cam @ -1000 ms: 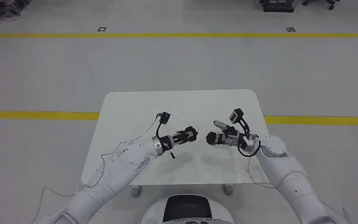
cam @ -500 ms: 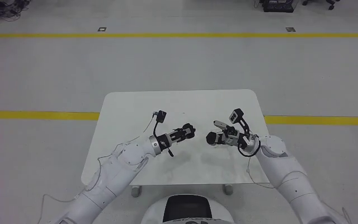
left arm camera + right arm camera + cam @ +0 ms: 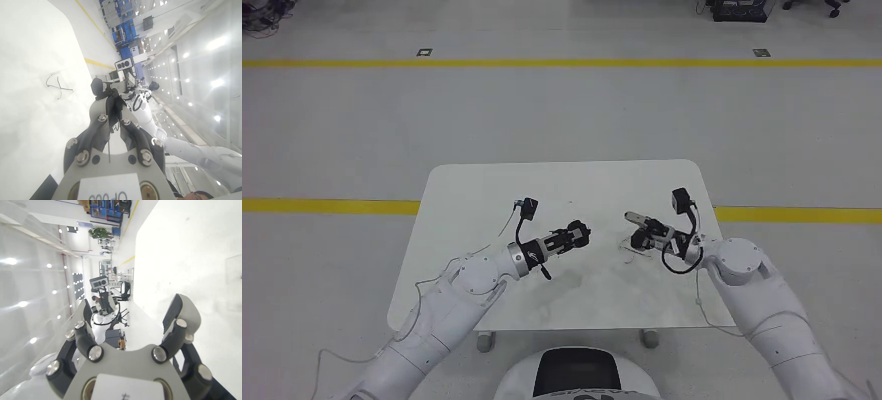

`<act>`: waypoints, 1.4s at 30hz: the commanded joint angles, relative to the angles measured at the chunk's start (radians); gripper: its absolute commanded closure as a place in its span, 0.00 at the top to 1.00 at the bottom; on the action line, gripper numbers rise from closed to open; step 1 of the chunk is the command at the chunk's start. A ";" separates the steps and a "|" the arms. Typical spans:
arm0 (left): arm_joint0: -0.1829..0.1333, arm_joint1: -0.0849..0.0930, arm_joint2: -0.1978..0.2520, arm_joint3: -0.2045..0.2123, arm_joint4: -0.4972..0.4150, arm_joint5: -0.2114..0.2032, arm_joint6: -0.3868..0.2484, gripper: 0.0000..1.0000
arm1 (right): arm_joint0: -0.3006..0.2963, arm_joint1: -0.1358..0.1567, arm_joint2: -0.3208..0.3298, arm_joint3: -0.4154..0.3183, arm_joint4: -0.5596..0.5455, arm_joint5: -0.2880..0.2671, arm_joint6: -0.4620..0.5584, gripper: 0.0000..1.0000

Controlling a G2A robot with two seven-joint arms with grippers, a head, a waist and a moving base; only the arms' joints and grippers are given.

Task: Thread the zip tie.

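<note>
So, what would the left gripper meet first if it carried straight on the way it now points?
The left gripper would likely meet the open right gripper, facing it across a gap above the table; depth is unclear.

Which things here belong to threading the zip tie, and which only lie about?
For the job: left gripper, shut on a thin dark strip, probably the zip tie; right gripper, open.
Lying about: thin looped ties on a clear sheet, on the white table.
</note>
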 commanded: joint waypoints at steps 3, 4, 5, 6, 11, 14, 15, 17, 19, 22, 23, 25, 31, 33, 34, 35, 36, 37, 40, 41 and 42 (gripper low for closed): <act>0.000 0.000 0.000 0.000 0.000 0.000 0.000 0.00 | -0.015 0.002 -0.012 -0.041 -0.086 0.034 -0.043 1.00; 0.000 0.000 0.000 0.000 0.000 0.000 0.000 0.00 | -0.015 0.002 -0.012 -0.041 -0.086 0.034 -0.043 1.00; 0.000 0.000 0.000 0.000 0.000 0.000 0.000 0.00 | -0.015 0.002 -0.012 -0.041 -0.086 0.034 -0.043 1.00; 0.000 0.000 0.000 0.000 0.000 0.000 0.000 0.00 | -0.015 0.002 -0.012 -0.041 -0.086 0.034 -0.043 1.00; 0.000 0.000 0.000 0.000 0.000 0.000 0.000 0.00 | -0.013 0.002 -0.014 -0.046 -0.100 0.043 -0.057 1.00; 0.000 0.000 0.000 0.000 0.000 0.000 0.000 0.00 | 0.005 0.006 -0.012 -0.051 -0.156 0.086 -0.057 1.00; 0.000 0.000 0.000 0.000 0.000 0.000 0.000 0.00 | 0.010 0.007 -0.015 -0.053 -0.173 0.107 -0.052 1.00; 0.000 0.000 0.000 0.000 0.000 0.000 0.000 0.00 | 0.025 0.007 -0.020 -0.052 -0.207 0.154 -0.060 1.00; 0.000 0.000 0.000 0.000 0.000 0.000 0.000 0.00 | 0.047 0.006 -0.035 -0.049 -0.238 0.216 -0.054 1.00; 0.000 0.000 0.000 0.000 0.000 0.000 0.000 0.00 | 0.073 0.001 -0.063 -0.050 -0.283 0.297 -0.070 1.00; 0.000 0.000 0.000 0.000 0.000 0.000 0.000 0.00 | 0.079 -0.001 -0.071 -0.051 -0.286 0.318 -0.074 1.00; 0.000 0.000 0.000 0.000 0.000 0.000 0.000 0.00 | 0.088 -0.005 -0.093 -0.048 -0.309 0.351 -0.085 1.00; 0.000 0.000 0.000 0.000 0.000 0.000 0.000 0.00 | 0.088 -0.008 -0.104 -0.052 -0.321 0.353 -0.104 1.00; 0.000 0.000 0.000 0.000 0.000 0.000 0.000 0.00 | 0.088 -0.008 -0.104 -0.052 -0.321 0.353 -0.104 1.00; 0.000 0.000 0.000 0.000 0.000 0.000 0.000 0.00 | 0.088 -0.008 -0.104 -0.052 -0.321 0.353 -0.104 1.00; 0.000 0.000 0.000 0.000 0.000 0.000 0.000 0.00 | 0.088 -0.008 -0.104 -0.052 -0.321 0.353 -0.104 1.00; 0.000 0.000 0.000 0.000 0.000 0.000 0.000 0.00 | 0.088 -0.008 -0.104 -0.052 -0.321 0.353 -0.104 1.00; 0.000 0.000 0.000 0.000 0.000 0.000 0.000 0.00 | 0.086 -0.008 -0.107 -0.052 -0.342 0.351 -0.123 1.00; 0.000 0.000 0.000 0.000 0.000 0.000 0.000 0.00 | 0.108 -0.008 -0.133 -0.051 -0.412 0.375 -0.097 1.00; 0.000 0.000 0.000 0.000 0.000 0.000 0.000 0.00 | 0.120 -0.007 -0.142 -0.048 -0.435 0.382 -0.082 1.00; 0.000 0.000 0.000 0.000 0.000 0.000 0.000 0.00 | 0.140 -0.007 -0.157 -0.043 -0.476 0.395 -0.056 1.00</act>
